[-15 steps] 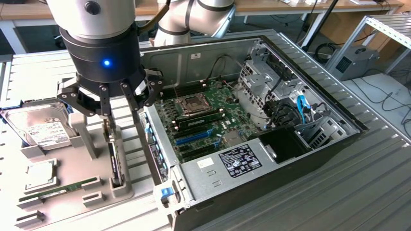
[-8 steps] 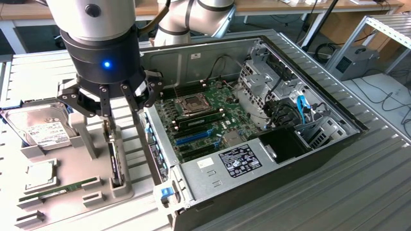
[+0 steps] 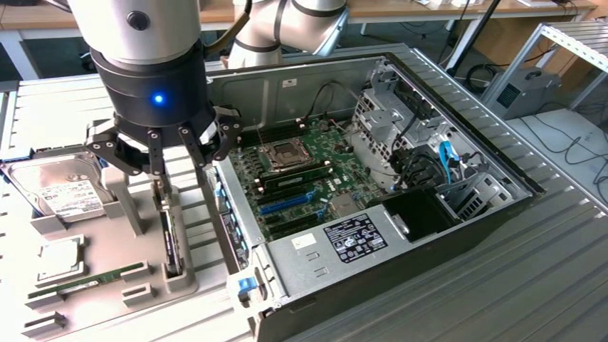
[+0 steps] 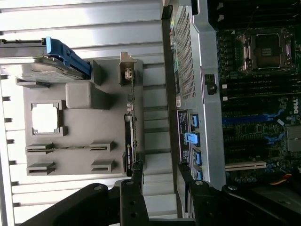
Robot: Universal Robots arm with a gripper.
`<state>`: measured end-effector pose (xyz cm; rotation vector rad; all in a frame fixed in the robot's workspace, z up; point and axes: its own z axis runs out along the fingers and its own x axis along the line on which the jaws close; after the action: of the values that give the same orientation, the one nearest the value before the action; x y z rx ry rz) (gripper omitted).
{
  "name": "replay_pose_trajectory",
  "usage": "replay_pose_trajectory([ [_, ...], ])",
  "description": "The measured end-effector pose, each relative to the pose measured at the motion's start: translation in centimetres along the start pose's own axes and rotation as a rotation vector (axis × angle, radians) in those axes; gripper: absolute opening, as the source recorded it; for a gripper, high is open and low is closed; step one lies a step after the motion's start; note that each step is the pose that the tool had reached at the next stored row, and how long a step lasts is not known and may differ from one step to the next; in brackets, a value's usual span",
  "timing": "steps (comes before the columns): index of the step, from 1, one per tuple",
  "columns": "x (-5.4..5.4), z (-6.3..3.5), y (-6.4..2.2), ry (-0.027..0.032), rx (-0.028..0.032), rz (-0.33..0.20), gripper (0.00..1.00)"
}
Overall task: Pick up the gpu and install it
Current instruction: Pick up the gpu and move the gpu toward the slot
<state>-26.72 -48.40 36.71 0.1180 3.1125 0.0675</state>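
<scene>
Where we see the end effector (image 3: 171, 167): partly open, empty, just above the gpu (image 3: 169, 239).
Long axis: on edge in grey holder (image 3: 181, 281), lengthwise alongside computer case (image 3: 314, 285).

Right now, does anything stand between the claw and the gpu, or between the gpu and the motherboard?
Nothing visible separates the open claw from the gpu, which stands on edge in the gray holder beneath it. Between the gpu and the motherboard stands the case wall.

gpu (image 3: 169, 241) upright in holder (image 3: 142, 288), case (image 3: 314, 246) at the exterior view's right, pincer (image 3: 176, 167) above gpu
</scene>
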Motion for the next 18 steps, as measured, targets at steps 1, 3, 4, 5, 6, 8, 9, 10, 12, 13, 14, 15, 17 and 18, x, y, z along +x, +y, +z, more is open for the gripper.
replay_pose_trajectory([
  [1, 0.00, 0.02, 0.00, 0.0000, 0.0000, 0.000, 0.42],
  [3, 0.01, 0.07, 0.00, 0.0000, 0.0000, 0.000, 0.42],
  [4, 0.01, 0.09, 0.00, 0.0000, 0.0000, 0.000, 0.42],
  [5, 0.02, 0.11, -0.01, 0.0000, 0.0000, 0.000, 0.42],
  [6, 0.02, 0.13, -0.01, 0.0000, 0.0000, 0.000, 0.42],
  [8, 0.02, 0.19, -0.01, 0.0000, 0.0000, 0.000, 0.42],
  [9, 0.03, 0.21, -0.01, 0.0000, 0.0000, 0.000, 0.42],
  [10, 0.04, 0.24, -0.01, 0.0000, 0.0000, 0.000, 0.42],
  [12, 0.05, 0.29, -0.02, 0.0000, 0.0000, 0.000, 0.42],
  [13, 0.06, 0.31, -0.02, 0.0000, 0.0000, 0.000, 0.42],
  [14, 0.06, 0.33, -0.02, 0.0000, 0.0000, 0.000, 0.42],
  [15, 0.07, 0.36, -0.02, 0.0000, 0.0000, 0.000, 0.42],
  [17, 0.08, 0.40, -0.02, 0.0000, 0.0000, 0.000, 0.42],
  [18, 0.08, 0.42, -0.02, 0.0000, 0.0000, 0.000, 0.42],
])
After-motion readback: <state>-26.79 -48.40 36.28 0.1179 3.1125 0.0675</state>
